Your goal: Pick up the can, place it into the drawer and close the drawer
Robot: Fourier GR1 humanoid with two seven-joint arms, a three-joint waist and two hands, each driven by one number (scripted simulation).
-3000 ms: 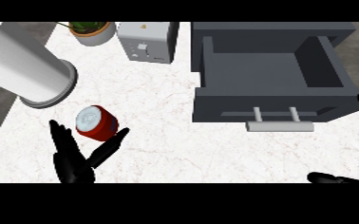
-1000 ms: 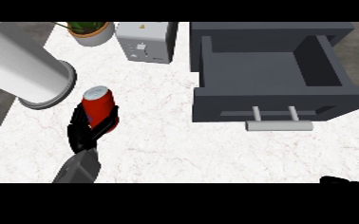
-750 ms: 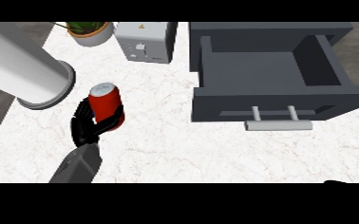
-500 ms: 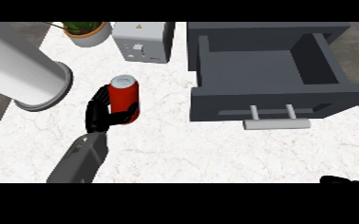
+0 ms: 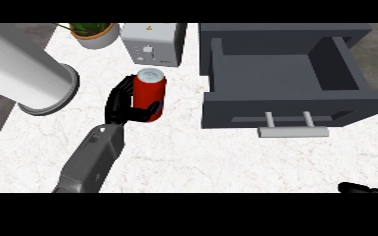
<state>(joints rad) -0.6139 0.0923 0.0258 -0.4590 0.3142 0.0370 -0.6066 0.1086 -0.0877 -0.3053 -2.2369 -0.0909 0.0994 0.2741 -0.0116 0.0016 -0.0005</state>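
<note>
A red can with a silver top stands upright in my left hand, whose fingers and thumb curl round its lower half. The hand holds it over the white marbled counter, left of the open grey drawer. The drawer's inside looks bare, and its bar handle faces me. Only the fingertips of my right hand show at the lower right edge.
A large white cylinder stands at the left. A small grey box appliance stands behind the can, and a potted plant sits at the back left. Open counter spreads in front of the drawer.
My left hand has lifted the can and carried it up and to the right, closer to the drawer. The drawer has stayed open.
</note>
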